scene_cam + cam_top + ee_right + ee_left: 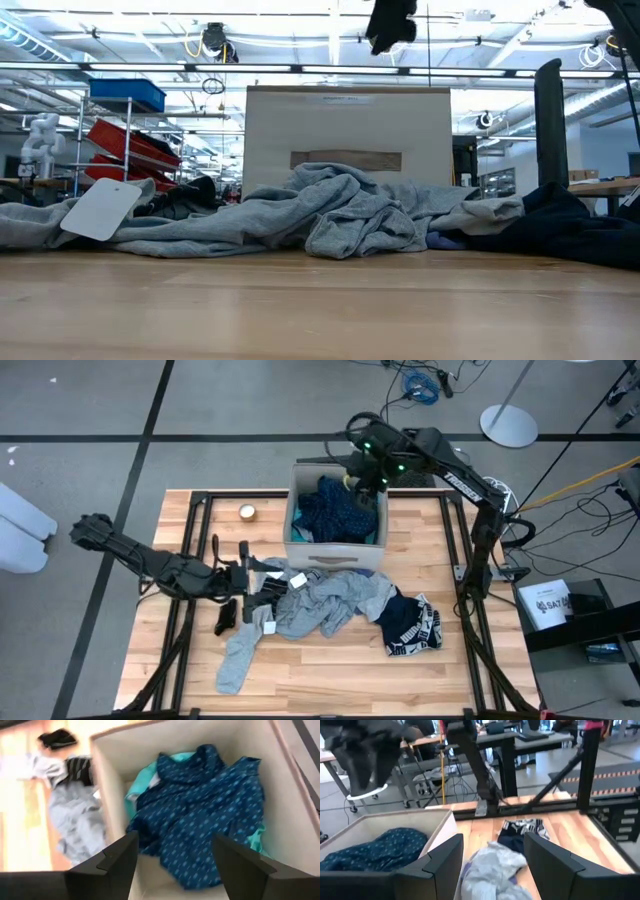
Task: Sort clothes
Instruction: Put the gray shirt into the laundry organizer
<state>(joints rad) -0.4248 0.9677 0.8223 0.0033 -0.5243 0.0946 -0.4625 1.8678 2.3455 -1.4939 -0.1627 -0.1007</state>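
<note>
The beige box (pixel 300 550) stands at the table's far middle and holds the navy dotted garment (pixel 200 815) lying on the turquoise one (pixel 142 782). My right gripper (pixel 176 841) hangs open and empty above the box (pixel 362 478). A pile of grey garments (pixel 335 600) lies on the table in front of the box, with the black-and-white patterned garment (pixel 412 625) at its right. My left gripper (pixel 262 584) is open and high above the pile's left end; in the left wrist view (pixel 492 842) grey cloth (pixel 492 867) shows between its fingers. My left gripper has its open fingers well above the grey cloth (pixel 490 865) at the pile's left end, coming level from the table's left. They do not touch it.
A black sock (pixel 225 617) and a grey sock (pixel 237 658) lie near the left gripper toward the near edge. A white tag (pixel 100 208) sits on the pile's left. A small round object (pixel 247 512) lies left of the box. Bare wood runs along the near edge.
</note>
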